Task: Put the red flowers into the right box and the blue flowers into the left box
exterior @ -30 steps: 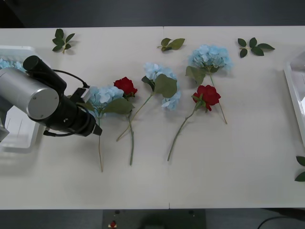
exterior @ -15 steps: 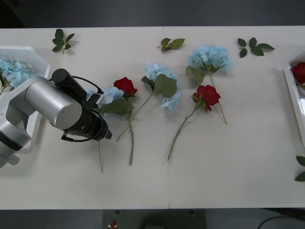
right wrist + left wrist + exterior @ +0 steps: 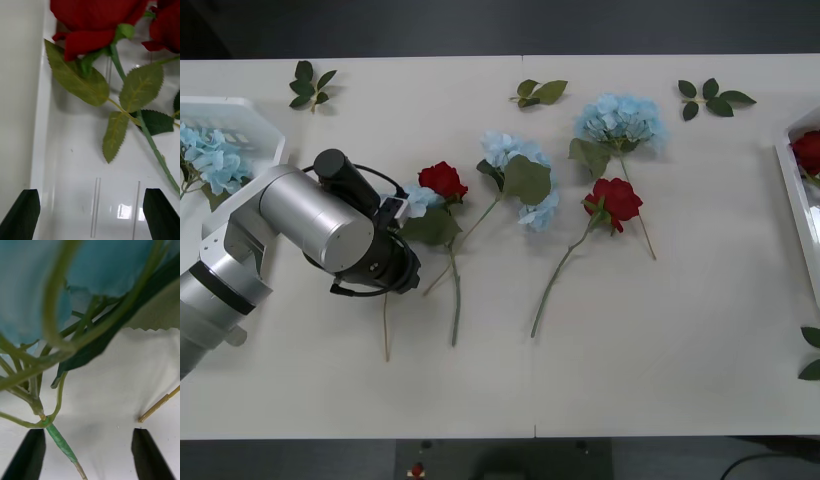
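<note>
A pale-blue flower (image 3: 417,197), stem toward the robot, is straddled by the spread left hand (image 3: 88,450); the right hand (image 3: 90,213) is spread too.

The left arm (image 3: 300,225) is fat silver cylinders with black joints, a thin black cable looping over its wrist.

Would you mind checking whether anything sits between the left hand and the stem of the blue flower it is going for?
Nothing visible does. The left hand is open right over the blue flower, its stem lying between the fingers on bare table. The neighbouring red rose lies beside it, not in the gap.
</note>
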You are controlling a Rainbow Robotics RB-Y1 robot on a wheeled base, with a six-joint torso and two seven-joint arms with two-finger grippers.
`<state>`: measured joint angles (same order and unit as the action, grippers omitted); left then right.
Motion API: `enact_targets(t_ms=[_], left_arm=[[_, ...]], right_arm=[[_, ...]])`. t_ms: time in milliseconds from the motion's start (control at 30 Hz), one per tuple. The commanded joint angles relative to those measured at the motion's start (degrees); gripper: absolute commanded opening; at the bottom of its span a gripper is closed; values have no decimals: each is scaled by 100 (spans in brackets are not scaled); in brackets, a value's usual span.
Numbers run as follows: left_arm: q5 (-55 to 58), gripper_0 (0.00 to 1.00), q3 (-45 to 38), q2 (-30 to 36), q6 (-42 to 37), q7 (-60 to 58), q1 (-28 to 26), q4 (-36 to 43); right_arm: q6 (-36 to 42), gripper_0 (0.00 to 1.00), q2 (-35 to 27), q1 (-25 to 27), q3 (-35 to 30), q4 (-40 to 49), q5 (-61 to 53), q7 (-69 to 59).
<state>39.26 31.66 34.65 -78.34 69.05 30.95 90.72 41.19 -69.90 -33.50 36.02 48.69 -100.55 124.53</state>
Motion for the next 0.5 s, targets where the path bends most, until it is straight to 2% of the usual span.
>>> enact_targets(t_ms=[33,300,500], left_arm=[[-42,0,-28,51,20,-129,174,104],[-50,0,-28,51,29,-94,174,104],[-94,0,-28,69,29,-76,201,183]], right_arm=[[460,80,-120,-623,-69,439,572,-922],[1576,80,170,-1414,-69,1265,1864,-2645],[2569,80,899,-2214,-60,1274,2962,-3664]])
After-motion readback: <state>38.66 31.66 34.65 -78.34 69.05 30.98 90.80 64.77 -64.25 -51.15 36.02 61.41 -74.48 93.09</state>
